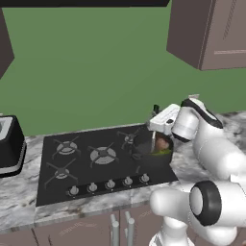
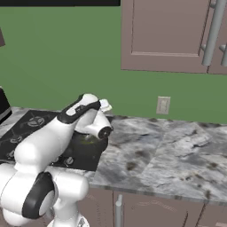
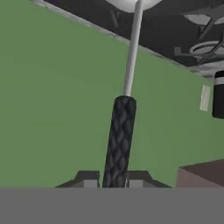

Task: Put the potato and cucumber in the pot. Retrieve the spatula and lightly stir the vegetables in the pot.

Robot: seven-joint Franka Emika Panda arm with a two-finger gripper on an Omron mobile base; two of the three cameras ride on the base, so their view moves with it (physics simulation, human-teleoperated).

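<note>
The low dark pot stands on the front right burner of the cooktop. Inside it lie the reddish-brown potato and the green cucumber. My gripper hovers just above the pot's rim, shut on the spatula, whose pale shaft drops into the pot beside the potato. In the hand view my gripper clamps the spatula's dark braided handle; the thin shaft runs away to a pale blade. My arm hides part of the pot in the right base view.
A black toaster sits on the counter left of the cooktop. Stove knobs line its front edge. Marble counter stretches right, under a wall outlet. Wall cabinets hang above.
</note>
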